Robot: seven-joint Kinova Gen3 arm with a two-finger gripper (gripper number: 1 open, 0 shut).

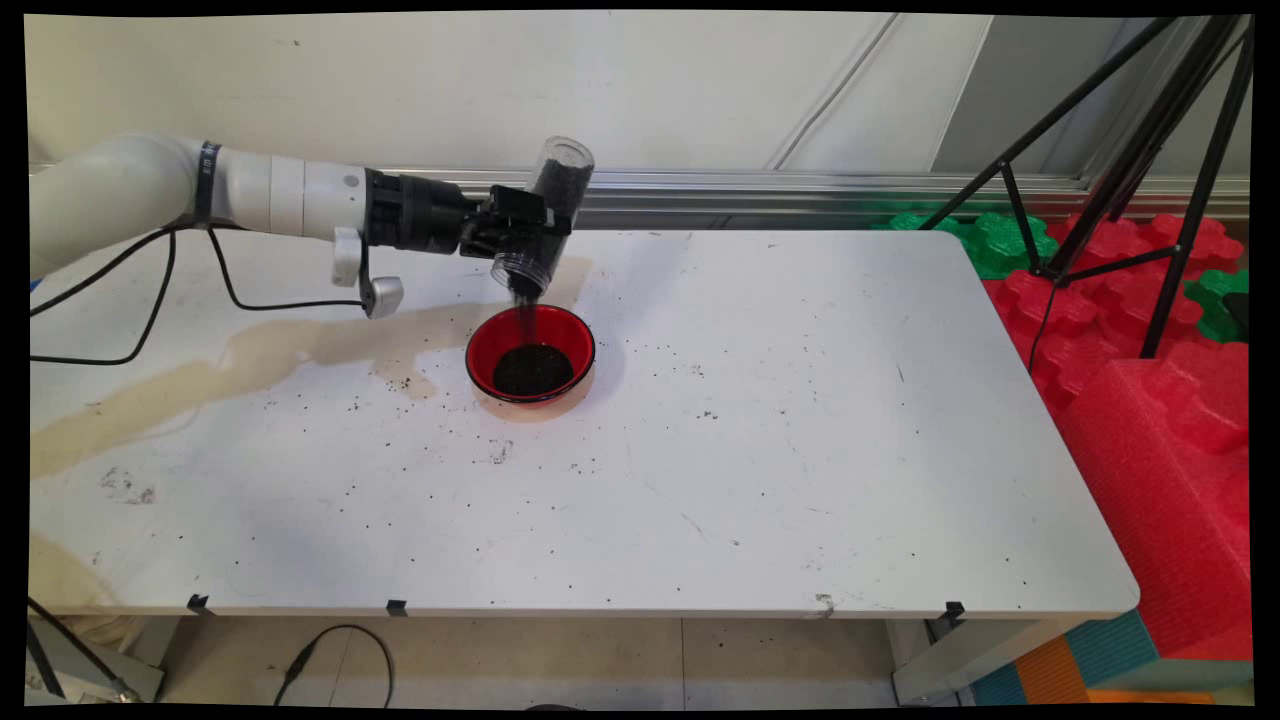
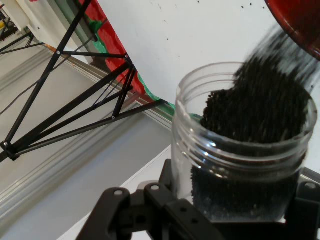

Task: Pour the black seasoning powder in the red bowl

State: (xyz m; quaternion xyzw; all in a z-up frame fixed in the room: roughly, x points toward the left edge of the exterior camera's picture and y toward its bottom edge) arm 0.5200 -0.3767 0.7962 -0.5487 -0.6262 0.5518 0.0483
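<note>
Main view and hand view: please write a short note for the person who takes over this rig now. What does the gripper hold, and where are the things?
Gripper: shut on the clear jar, held tilted with its mouth down above the red bowl.
Things: black granules stream from the jar's mouth into the bowl; a dark pile already lies in the bowl, and the jar still holds granules. The bowl stands on the white table, toward the far side, left of middle.
Around: loose grains are scattered on the table near the bowl, and a tan stain runs to the bowl's left.
</note>
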